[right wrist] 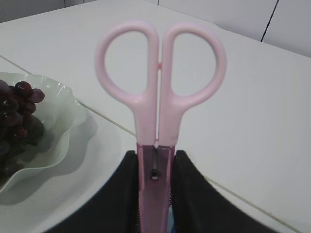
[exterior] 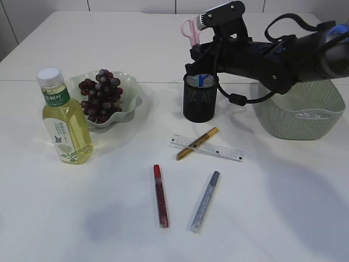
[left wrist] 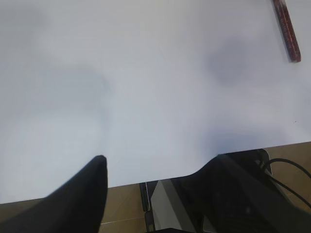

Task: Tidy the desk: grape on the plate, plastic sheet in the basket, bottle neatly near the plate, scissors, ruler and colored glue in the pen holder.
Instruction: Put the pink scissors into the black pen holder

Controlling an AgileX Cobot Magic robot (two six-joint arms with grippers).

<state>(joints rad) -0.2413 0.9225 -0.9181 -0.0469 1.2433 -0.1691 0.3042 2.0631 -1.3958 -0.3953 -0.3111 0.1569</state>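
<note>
My right gripper [exterior: 199, 53] is shut on pink scissors [exterior: 191, 29], handles up, right above the black mesh pen holder [exterior: 200, 103]. The right wrist view shows the fingers [right wrist: 124, 194] clamping the scissors' translucent sheath [right wrist: 154, 165]. Grapes [exterior: 101, 95] lie on the pale green plate [exterior: 131, 106], and the bottle [exterior: 64, 120] stands to its left. The ruler [exterior: 218, 149] lies in front of the holder with a gold glue pen [exterior: 196, 143] across it. Nearer lie a red glue pen [exterior: 160, 195] and a silver one [exterior: 205, 201]. My left gripper [left wrist: 158, 162] hangs open and empty over the table's front edge. The plastic sheet is out of view.
A green basket [exterior: 300, 114] stands at the right behind my right arm, its inside only partly hidden. Something blue and white [exterior: 203, 80] sticks up inside the pen holder. The red glue pen [left wrist: 286, 29] shows at the top right of the left wrist view.
</note>
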